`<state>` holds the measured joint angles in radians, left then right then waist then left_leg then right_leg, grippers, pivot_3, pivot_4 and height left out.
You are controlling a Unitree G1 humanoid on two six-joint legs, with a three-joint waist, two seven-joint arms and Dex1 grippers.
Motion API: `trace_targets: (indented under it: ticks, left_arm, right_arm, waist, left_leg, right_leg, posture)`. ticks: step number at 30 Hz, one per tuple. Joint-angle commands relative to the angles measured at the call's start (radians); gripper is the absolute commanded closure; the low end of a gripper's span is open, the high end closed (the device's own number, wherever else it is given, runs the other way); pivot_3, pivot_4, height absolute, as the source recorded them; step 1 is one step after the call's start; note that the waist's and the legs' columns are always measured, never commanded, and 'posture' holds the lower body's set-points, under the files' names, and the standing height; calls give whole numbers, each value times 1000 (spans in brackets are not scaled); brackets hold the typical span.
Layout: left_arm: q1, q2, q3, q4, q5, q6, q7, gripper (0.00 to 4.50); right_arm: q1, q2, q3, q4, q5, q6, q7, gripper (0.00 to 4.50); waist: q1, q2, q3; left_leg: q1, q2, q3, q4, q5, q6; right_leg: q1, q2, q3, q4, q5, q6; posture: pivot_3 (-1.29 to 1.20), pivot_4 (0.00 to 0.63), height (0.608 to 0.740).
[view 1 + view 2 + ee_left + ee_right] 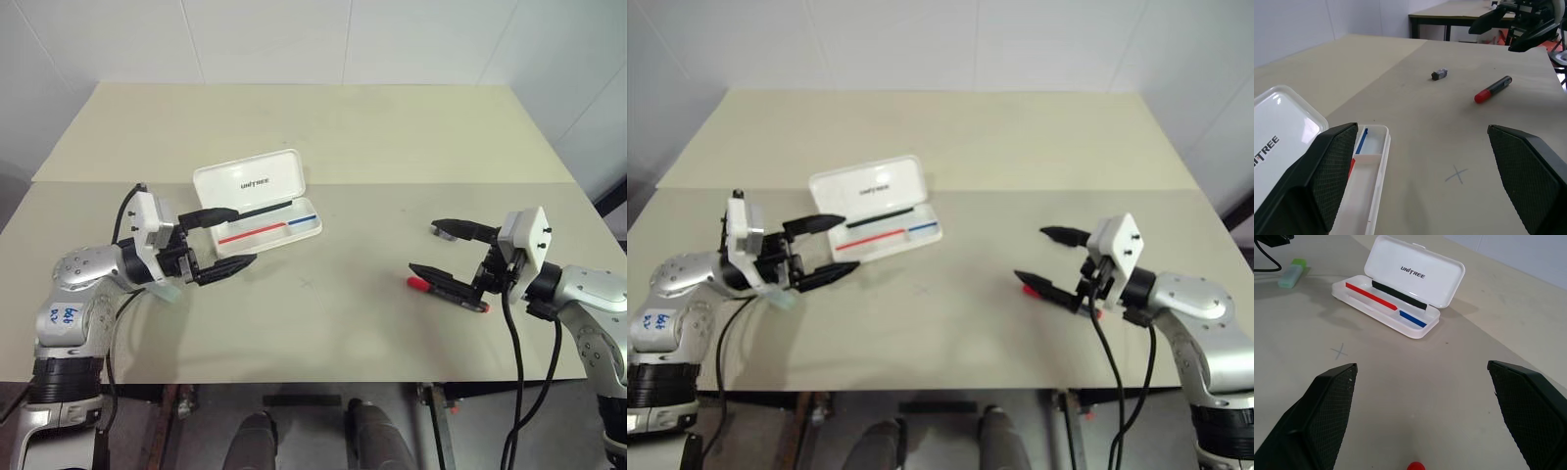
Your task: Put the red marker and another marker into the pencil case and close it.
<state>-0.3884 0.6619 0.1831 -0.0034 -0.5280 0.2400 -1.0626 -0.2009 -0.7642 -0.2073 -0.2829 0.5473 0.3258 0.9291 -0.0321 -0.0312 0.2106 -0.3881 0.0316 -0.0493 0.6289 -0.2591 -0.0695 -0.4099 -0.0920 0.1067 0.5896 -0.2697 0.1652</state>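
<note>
Both arms reach forward at about the same height, elbows out to the sides and wrists turned inward so the two tools point level and toward each other. The left tool (227,240) has its two black fingers spread wide with nothing between them. The right tool (431,247) is likewise spread wide and empty, its white wrist housing tilted outward.

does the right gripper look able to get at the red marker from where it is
Probably yes: the open right gripper hangs right over the red marker, which lies alone on the bare table, nothing between them.
</note>
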Motion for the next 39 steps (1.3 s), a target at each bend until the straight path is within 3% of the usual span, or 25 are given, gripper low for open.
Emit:
trace_targets:
  ticks: [1,12,19,30,39]
  left_arm:
    - [-11,1,0,-12,20,-23,16,54]
    - [4,54,2,53,93,-69,-5,54]
    - [7,92,-9,169,138,-99,-33,2313]
    - [-113,69,-108,281,255,-141,-17,2313]
    - [-206,98,-183,420,326,-136,-95,2313]
  right_arm:
    - [-20,-4,-22,-3,-14,-30,-3,0]
    - [-105,82,82,23,-40,-54,1,0]
    - [-118,170,160,-5,-61,-69,-18,0]
    - [-123,266,216,-28,-89,-97,-60,0]
    - [-106,344,242,-82,-130,-119,-144,0]
  waist:
    - [0,0,0]
    - [0,0,0]
    - [-1,0,0]
    - [2,0,0]
    - [-1,0,0]
  left_leg:
    - [0,0,0,0,0,0]
    - [0,0,0,0,0,0]
    - [0,0,0,0,0,0]
    - [0,0,-1,0,0,0]
    - [0,0,-1,0,0,0]
  right_leg:
    - [0,0,0,0,0,1]
    - [0,0,0,0,0,1]
    - [-1,0,0,1,0,1]
    - [-1,0,-1,2,2,4]
    - [-2,1,-1,4,2,4]
  posture:
    - [0,150,740]
    - [0,150,740]
    - [0,150,740]
    - [0,150,740]
    - [0,150,740]
